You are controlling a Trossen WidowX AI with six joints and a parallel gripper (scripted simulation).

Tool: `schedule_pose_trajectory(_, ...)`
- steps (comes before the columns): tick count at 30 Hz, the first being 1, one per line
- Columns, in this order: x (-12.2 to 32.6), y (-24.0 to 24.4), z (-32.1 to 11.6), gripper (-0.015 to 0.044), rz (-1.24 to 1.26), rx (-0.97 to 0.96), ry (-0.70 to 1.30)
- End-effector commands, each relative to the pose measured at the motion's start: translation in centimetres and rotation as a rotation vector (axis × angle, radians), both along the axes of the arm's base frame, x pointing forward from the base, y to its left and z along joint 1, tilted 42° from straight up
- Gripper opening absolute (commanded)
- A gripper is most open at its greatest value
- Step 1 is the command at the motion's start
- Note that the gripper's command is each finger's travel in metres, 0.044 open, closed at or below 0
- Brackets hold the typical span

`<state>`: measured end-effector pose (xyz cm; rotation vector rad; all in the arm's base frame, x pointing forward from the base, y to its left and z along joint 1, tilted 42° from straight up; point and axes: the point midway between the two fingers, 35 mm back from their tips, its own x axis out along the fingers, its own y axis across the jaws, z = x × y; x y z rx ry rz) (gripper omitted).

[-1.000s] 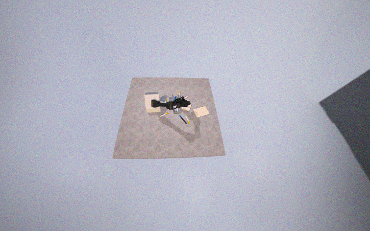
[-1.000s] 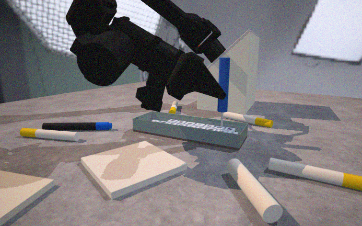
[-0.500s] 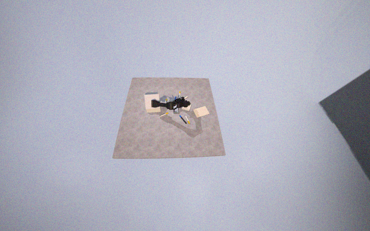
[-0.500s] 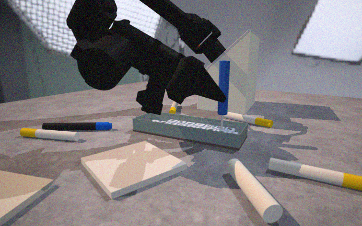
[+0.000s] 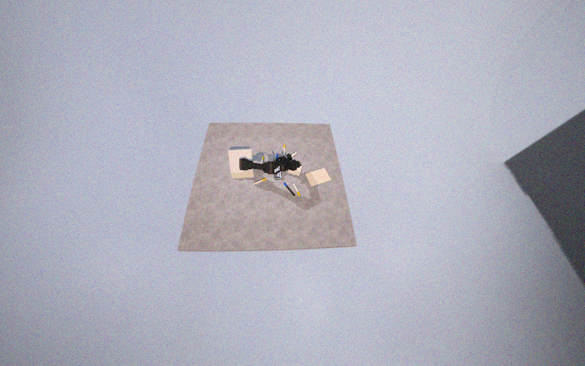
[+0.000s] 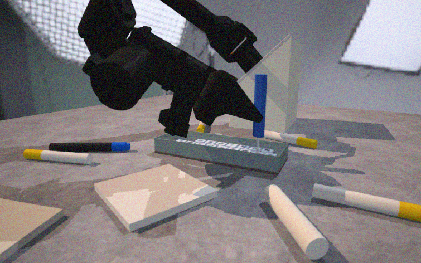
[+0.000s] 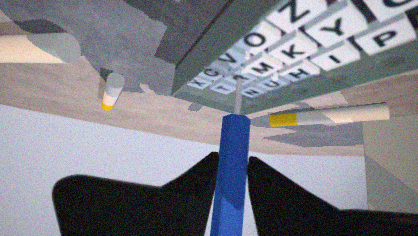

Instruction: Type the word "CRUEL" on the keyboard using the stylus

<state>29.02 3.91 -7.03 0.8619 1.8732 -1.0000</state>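
Note:
My gripper (image 6: 259, 118) (image 7: 233, 157) is shut on the blue stylus (image 6: 260, 95) (image 7: 234, 135). The stylus stands nearly upright, its thin grey tip pointing down into the keyboard tray. The keyboard (image 6: 218, 159) (image 7: 210, 50) is a green-grey walled tray with white letter keys. In the wrist view the tip is at the R key (image 7: 239, 77), in the row with T, M, K and Y, and covers most of its letter. The tip appears to touch the key; how far the key is pressed cannot be told. The U key (image 7: 273, 84) and C key (image 7: 212, 72) show nearby.
A black pen with a blue cap (image 6: 84, 146) (image 5: 289, 188) and a white-and-yellow marker (image 6: 58, 156) lie left of the keyboard. A pale square slab (image 6: 153, 195), a white cylinder (image 6: 295, 222) and another yellow-ended marker (image 6: 375, 204) lie in front. A tall pale block (image 6: 291, 91) stands behind.

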Motion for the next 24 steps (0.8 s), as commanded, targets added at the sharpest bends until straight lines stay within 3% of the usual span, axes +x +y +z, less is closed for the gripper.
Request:
schedule_pose_trajectory(1,0.0,-0.2,-0.3,0.0081,0.007,-0.001,-0.001)
schedule_pose_trajectory(14,0.0,0.0,-0.1,0.0081,0.007,0.000,-0.001)
schedule_pose_trajectory(24,-0.3,2.5,2.7,0.0081,0.007,0.001,-0.002)
